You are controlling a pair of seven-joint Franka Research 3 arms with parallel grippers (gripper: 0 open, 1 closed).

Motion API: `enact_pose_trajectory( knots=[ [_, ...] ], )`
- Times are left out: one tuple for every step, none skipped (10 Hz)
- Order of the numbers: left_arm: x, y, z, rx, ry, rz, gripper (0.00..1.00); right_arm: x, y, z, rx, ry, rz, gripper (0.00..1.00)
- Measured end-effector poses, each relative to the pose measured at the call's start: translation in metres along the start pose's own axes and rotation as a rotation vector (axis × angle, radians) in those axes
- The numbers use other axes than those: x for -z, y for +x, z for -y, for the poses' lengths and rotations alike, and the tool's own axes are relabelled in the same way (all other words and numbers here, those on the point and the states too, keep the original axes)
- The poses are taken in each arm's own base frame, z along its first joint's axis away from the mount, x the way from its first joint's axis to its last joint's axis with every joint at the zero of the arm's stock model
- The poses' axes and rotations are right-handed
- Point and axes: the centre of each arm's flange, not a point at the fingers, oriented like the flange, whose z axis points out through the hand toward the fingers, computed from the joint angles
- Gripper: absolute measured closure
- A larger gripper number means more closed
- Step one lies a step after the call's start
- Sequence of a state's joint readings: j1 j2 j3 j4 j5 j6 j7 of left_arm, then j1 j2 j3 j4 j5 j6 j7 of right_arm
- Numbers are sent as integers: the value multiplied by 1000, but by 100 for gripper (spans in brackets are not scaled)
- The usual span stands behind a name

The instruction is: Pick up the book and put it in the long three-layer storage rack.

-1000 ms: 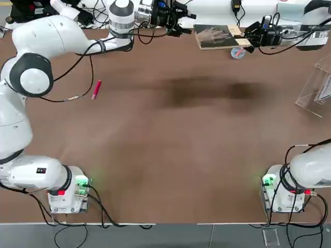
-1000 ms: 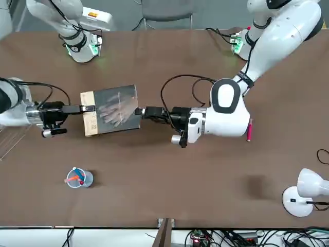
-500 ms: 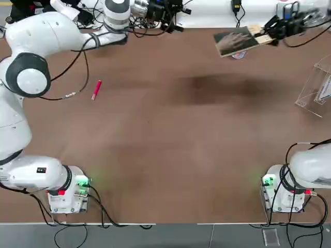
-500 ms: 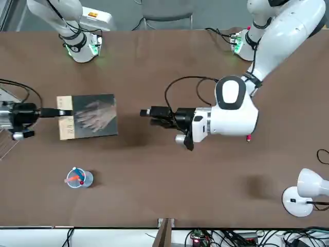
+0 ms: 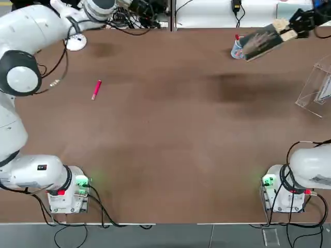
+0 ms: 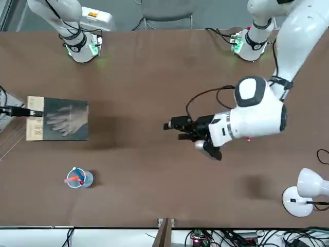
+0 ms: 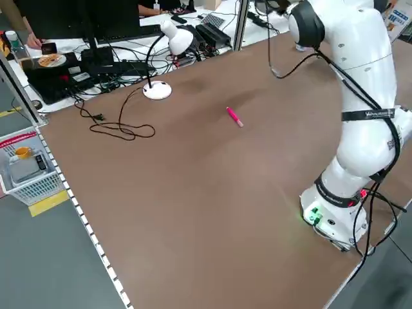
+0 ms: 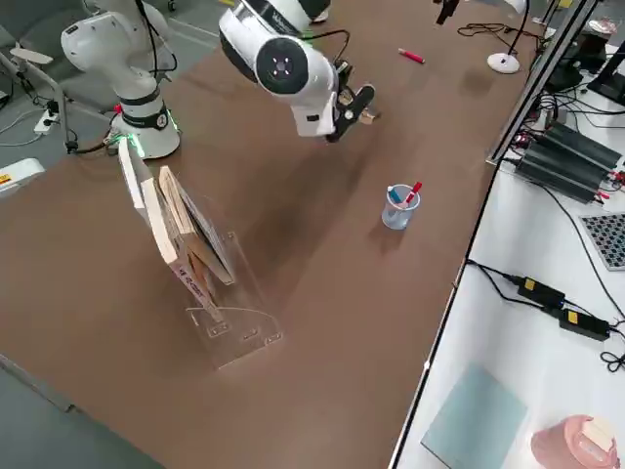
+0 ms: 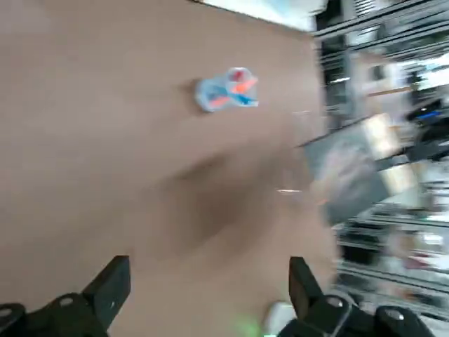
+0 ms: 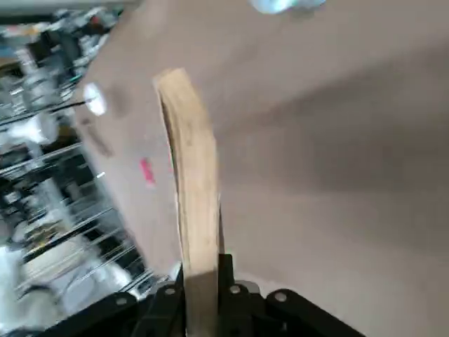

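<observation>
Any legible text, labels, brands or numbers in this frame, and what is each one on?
None can be read.
Left arm: dark band of lettering, too small.
Left arm's base link: small dark label, illegible.
Book: marks on the tan strip, blurred.
Right arm: orange sticker, illegible.

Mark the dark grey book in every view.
Top: thin dark grey book with tan strip, far right, in right pincer.
Front: left edge.
Left side: not seen.
Right side: tan sliver, upper middle.
Left wrist: right, blurred.
Right wrist: edge-on, centre.
Shared landmark: small clear plastic pen cup.
</observation>
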State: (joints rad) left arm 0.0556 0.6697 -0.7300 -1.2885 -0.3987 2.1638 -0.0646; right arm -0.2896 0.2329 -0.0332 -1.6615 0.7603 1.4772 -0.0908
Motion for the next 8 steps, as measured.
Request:
enact_pose_trajectory(
  knots=[
    [10,-1,3,-21,70,9,1,16,-1,-10,-34,-36,-25,84],
    [22,-1,9,-42,134,15,1,30,-2,-18,-76,-66,-47,84],
    [36,0,17,-55,192,17,1,42,-3,-24,-120,-99,-70,84],
    [52,1,29,-62,250,20,1,55,-4,-26,-162,-133,-95,84],
    [71,2,42,-67,309,20,1,68,-6,-26,-195,-160,-122,84],
    [90,3,54,-71,373,15,1,80,-8,-26,-221,-183,-144,84],
    [108,3,62,-75,425,10,0,88,-9,-29,-246,-204,-161,84],
    [123,2,64,-77,463,4,0,95,-8,-33,-274,-223,-174,84]
  ],
)
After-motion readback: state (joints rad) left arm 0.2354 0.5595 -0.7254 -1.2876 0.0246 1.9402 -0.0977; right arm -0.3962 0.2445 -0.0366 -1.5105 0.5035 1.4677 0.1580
